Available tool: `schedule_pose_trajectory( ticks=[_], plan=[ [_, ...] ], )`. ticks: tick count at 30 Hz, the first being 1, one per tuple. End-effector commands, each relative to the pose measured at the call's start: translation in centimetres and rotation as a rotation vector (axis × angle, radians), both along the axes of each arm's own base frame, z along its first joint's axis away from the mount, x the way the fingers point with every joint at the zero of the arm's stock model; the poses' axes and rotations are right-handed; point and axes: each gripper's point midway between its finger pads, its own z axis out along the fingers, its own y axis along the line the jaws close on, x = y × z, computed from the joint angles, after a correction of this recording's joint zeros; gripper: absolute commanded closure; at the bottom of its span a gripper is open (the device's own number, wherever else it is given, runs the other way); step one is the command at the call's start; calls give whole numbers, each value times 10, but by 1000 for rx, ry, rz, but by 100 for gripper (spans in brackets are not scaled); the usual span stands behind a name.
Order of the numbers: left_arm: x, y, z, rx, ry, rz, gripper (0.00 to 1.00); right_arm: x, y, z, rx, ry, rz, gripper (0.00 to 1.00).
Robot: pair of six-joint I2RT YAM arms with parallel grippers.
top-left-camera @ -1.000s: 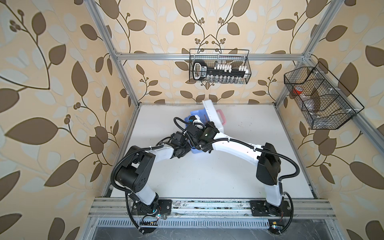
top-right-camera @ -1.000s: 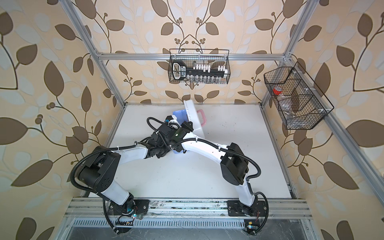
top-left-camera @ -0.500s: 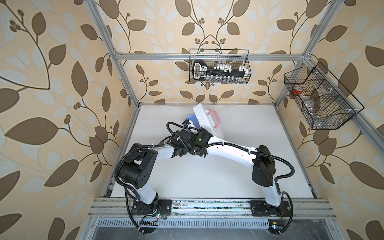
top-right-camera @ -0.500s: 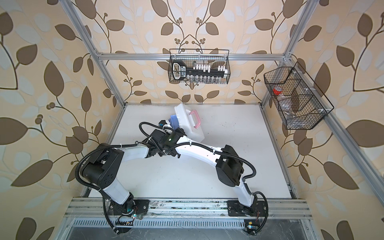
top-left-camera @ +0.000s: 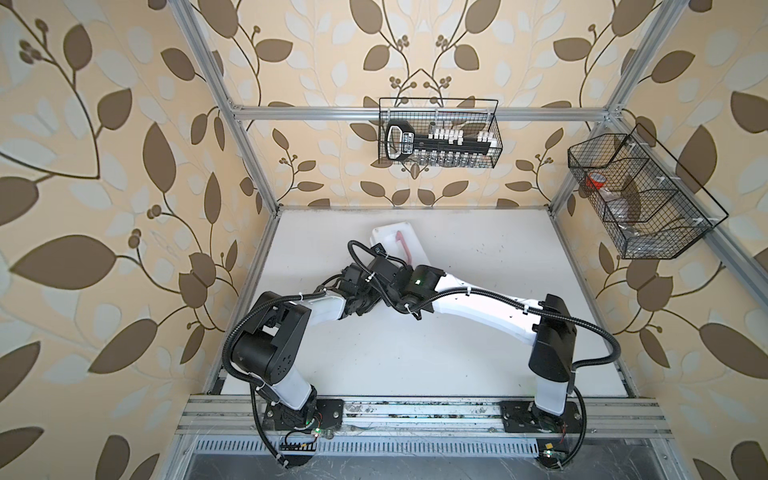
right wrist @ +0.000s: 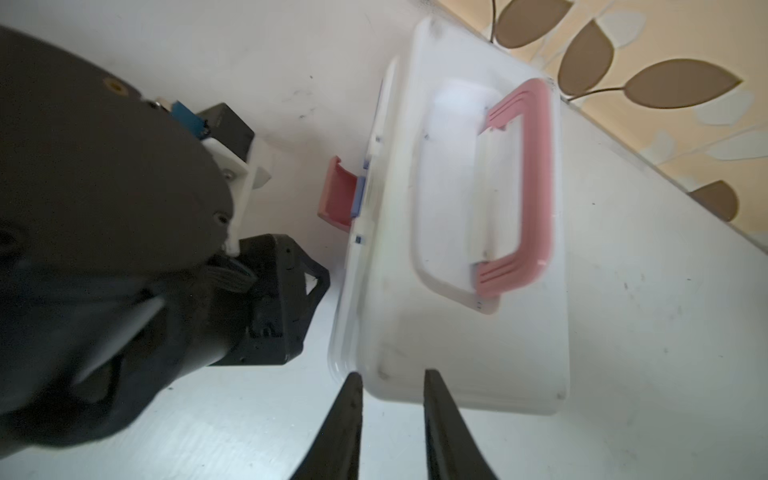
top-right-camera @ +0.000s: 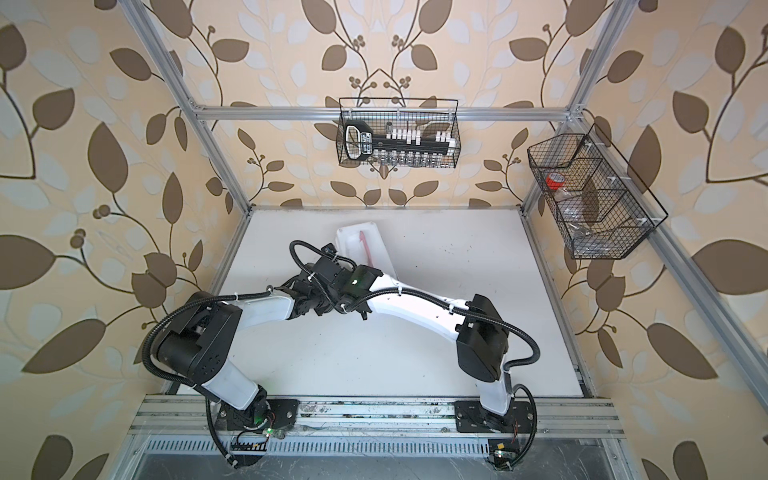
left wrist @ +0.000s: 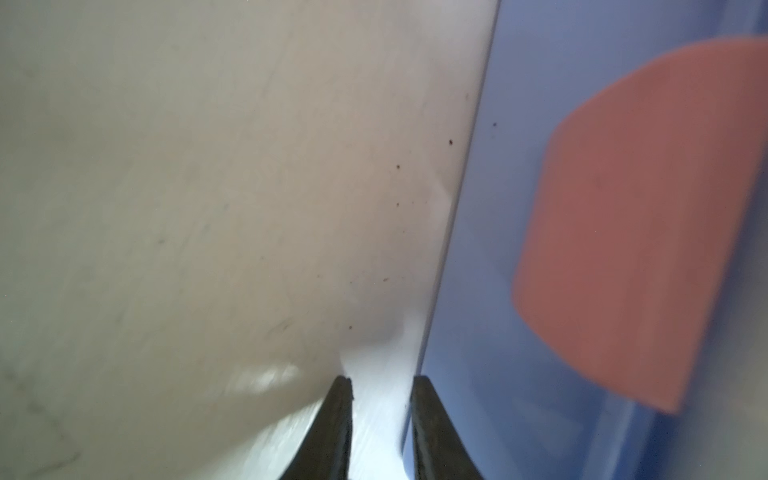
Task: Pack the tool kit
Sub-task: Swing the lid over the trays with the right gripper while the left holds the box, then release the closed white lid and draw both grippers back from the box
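Tool kit (top-left-camera: 394,243) located on the white table (top-left-camera: 415,357), toward the far edge and left of centre, just beyond both wrists. Lid (right wrist: 457,345) seen lying down on the light blue base (left wrist: 478,291). Pink handle (right wrist: 536,187) standing up from the lid. Pink-red latch (right wrist: 336,195) seen swung out from the side wall, not pressed down.

No writing made out on the kit. A label is seen on the black tool rack in the back wire basket (top-left-camera: 436,133); its lettering is too small to be read.

Long axis is noted in both top views running away from the rail, far end leaning slightly left; handle lies along it. Latch side is turned toward the left arm.

Left gripper (left wrist: 382,382): jaws set narrowly apart, only table seen between them, one fingertip against the base edge beside the latch.

Right gripper (right wrist: 390,374): jaws narrowly parted at the lid's near corner; contact cannot be told.
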Motion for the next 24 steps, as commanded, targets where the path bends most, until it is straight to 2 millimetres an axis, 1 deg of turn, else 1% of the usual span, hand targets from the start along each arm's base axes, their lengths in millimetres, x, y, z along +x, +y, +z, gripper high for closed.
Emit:
schedule_pose_trajectory(
  ticks=[1,4,5,6,7,9,11,13,16,19,21,23,24],
  plan=[
    [-1,14,26,-3,-42,32,72,-13,6,24,198,64,39,69],
    [-2,30,48,3,-90,71,69,-13,-5,39,295,71,38,63],
    [-2,36,55,9,-104,86,67,-11,-12,44,326,65,30,60],
    [-2,42,61,18,-118,99,64,-5,-21,47,347,57,15,57],
    [-1,45,65,28,-132,108,62,0,-30,48,363,55,-3,56],
    [3,51,74,41,-150,120,60,13,-48,44,403,83,-34,56],
    [9,51,77,42,-154,122,61,25,-64,38,437,103,-59,59],
    [17,49,78,30,-151,122,66,38,-79,31,464,116,-82,66],
    [33,42,80,2,-154,116,72,56,-106,16,496,143,-135,73],
    [52,33,76,-24,-144,104,76,72,-131,-9,523,181,-201,80],
    [63,27,80,-44,-157,96,78,81,-149,-28,502,193,-260,86],
    [70,24,81,-54,-164,96,77,89,-158,-44,468,199,-296,89],
    [73,22,82,-58,-166,93,77,93,-160,-53,460,212,-304,89]
  ],
)
